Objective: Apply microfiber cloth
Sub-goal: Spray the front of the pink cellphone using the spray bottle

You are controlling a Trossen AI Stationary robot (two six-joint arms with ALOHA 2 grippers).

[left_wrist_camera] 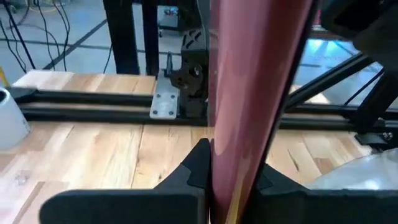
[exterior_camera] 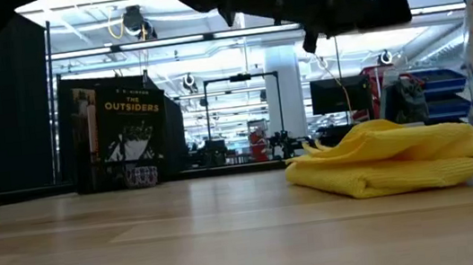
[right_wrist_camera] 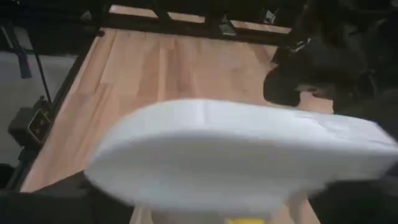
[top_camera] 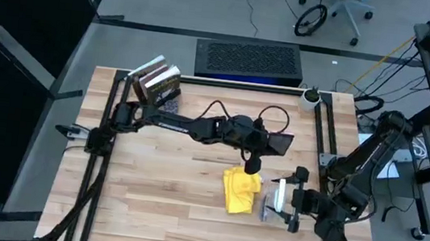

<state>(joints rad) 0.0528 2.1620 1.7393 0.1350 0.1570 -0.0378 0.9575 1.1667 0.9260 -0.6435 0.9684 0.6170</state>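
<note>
**Phone held up, cloth lying on the table**

At the centre of the high view, the table (top_camera: 149,202) is crossed by the left arm, whose left gripper (top_camera: 265,142) is closed on a dark phone (top_camera: 277,143) held clear of the wood. In the left wrist view the phone's edge is seen clamped between the two fingers (left_wrist_camera: 186,177). Lower right of centre, the yellow cloth (top_camera: 240,190) lies crumpled on the boards, just below the phone and touched by neither gripper. To its right, the right gripper (top_camera: 291,202) is open around a spray bottle (top_camera: 278,199), whose white head fills the right wrist view. A book (exterior_camera: 123,128) stands at the upper left of the table.

It is judged that the cloth could be dragged or bunched instead of lifted, since the left gripper is occupied. The phone could slip, being pinched only at one edge.

The phone's screen shows in the low view, and the bottle is cut off at the right edge of the low view.
</note>
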